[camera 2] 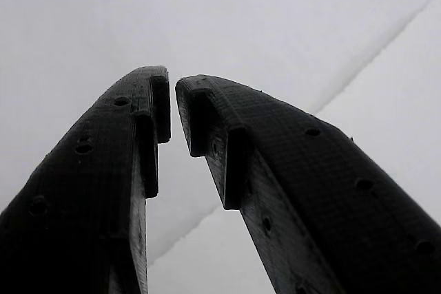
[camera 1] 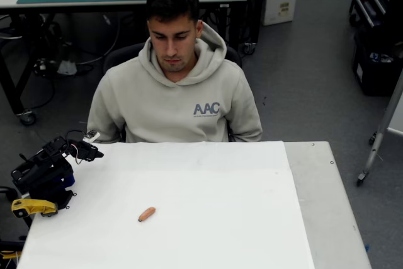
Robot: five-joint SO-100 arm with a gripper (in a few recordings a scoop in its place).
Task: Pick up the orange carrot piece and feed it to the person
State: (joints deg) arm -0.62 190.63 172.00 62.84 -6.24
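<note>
I sit folded at the table's (camera 1: 302, 218) left edge, my gripper (camera 2: 172, 105) nearly closed on nothing, far from the orange carrot piece (camera 1: 147, 214).

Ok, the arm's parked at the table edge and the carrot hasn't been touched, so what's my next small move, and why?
Probably swing the gripper out over the white table toward the orange carrot piece, opening the jaws on the way. In the overhead view the arm sits folded at the table's left edge, well apart from the carrot, and the wrist view shows the fingers nearly closed around nothing, with only a narrow gap.
</note>
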